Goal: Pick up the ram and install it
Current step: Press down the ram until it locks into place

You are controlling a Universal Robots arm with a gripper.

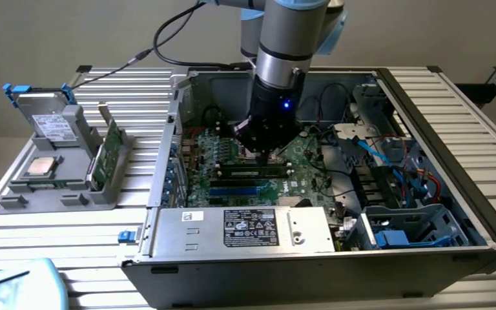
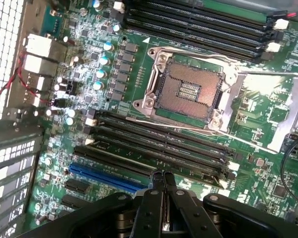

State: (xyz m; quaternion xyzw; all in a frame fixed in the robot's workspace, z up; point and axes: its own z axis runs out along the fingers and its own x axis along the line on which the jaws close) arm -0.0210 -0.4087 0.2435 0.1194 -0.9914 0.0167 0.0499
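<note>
A green circuit card (image 1: 106, 154) stands upright in the grey holder (image 1: 59, 194) at the exterior view's left, outside the case. My gripper (image 1: 263, 154) hangs inside the open computer case (image 1: 454, 161), low over the motherboard (image 1: 230, 187). In the wrist view my gripper (image 2: 163, 177) is shut, its fingertips pressed together with nothing visible between them, just above the black memory slots (image 2: 159, 148) beside the empty processor socket (image 2: 186, 91). In the exterior view a long narrow strip (image 1: 250, 172) lies along the slots right under the fingertips; I cannot tell whether it is a seated stick.
The holder also carries a grey drive with blue tabs (image 1: 46, 113) and a silver-topped processor chip (image 1: 41, 166). Inside the case are the power supply (image 1: 243, 229), blue and red cables (image 1: 403, 171), a drive cage (image 1: 412, 229) and a blue expansion slot (image 2: 107, 176).
</note>
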